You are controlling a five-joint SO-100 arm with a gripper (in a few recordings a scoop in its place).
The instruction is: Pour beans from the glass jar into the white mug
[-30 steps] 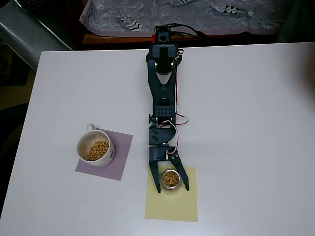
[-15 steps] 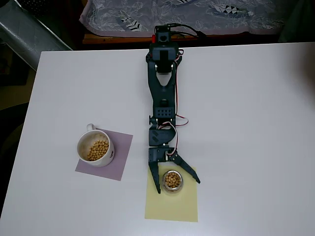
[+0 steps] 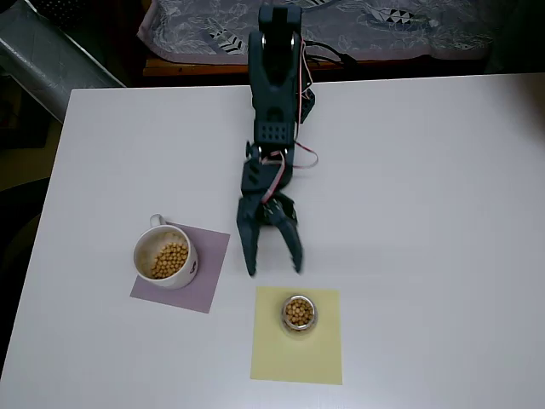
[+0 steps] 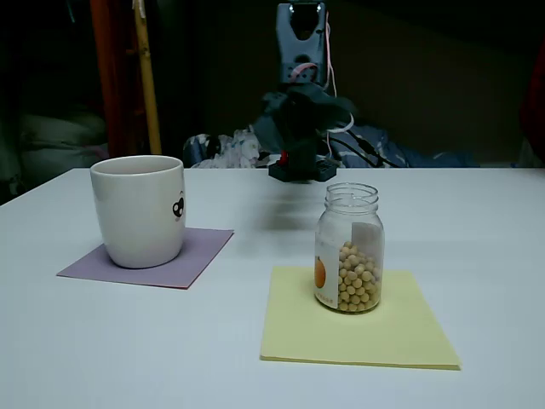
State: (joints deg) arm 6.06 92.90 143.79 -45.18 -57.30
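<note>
Gripper (image 3: 273,271) withdrawn, glass jar (image 4: 349,248) upright.

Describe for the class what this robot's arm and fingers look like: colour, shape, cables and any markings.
The arm is made of dark blue-grey, blocky plastic segments. Thin red and white cables loop along its side. A small red part sits at its base. The gripper has two long, tapering dark fingers. No printed markings can be made out.
</note>
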